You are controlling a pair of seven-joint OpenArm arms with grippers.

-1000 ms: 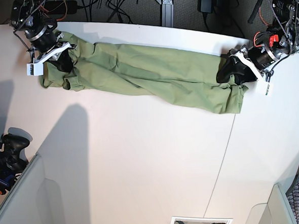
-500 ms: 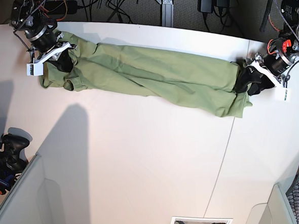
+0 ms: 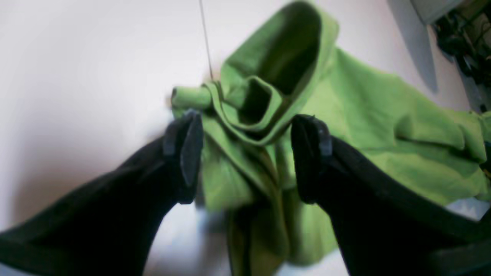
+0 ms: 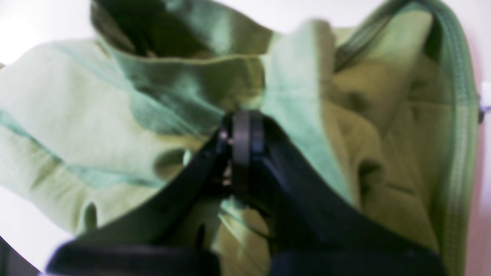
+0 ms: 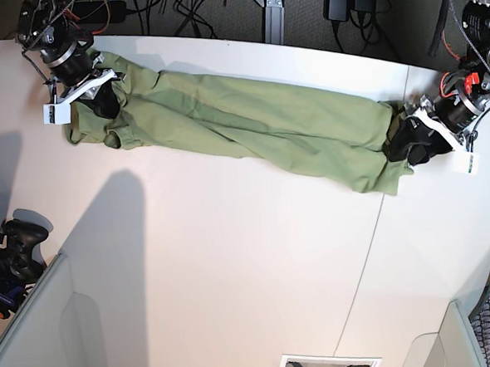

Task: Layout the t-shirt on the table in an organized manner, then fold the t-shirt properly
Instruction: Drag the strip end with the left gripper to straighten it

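Left pincer (image 3: 245, 157) spread wide, fingers (image 3: 188, 153) flanking a bunched end of the t-shirt (image 5: 250, 129), cloth between them ungripped. Right pincer (image 4: 241, 138) pressed together, pinching the t-shirt's opposite end. Garment stretched into a long band on the table (image 5: 234, 276), long axis running arm to arm, near the far edge.

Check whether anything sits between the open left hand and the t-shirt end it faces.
Nothing visible does. The left hand stands open with the bunched end of the t-shirt directly between and ahead of its fingers; only bare table lies beside the cloth.
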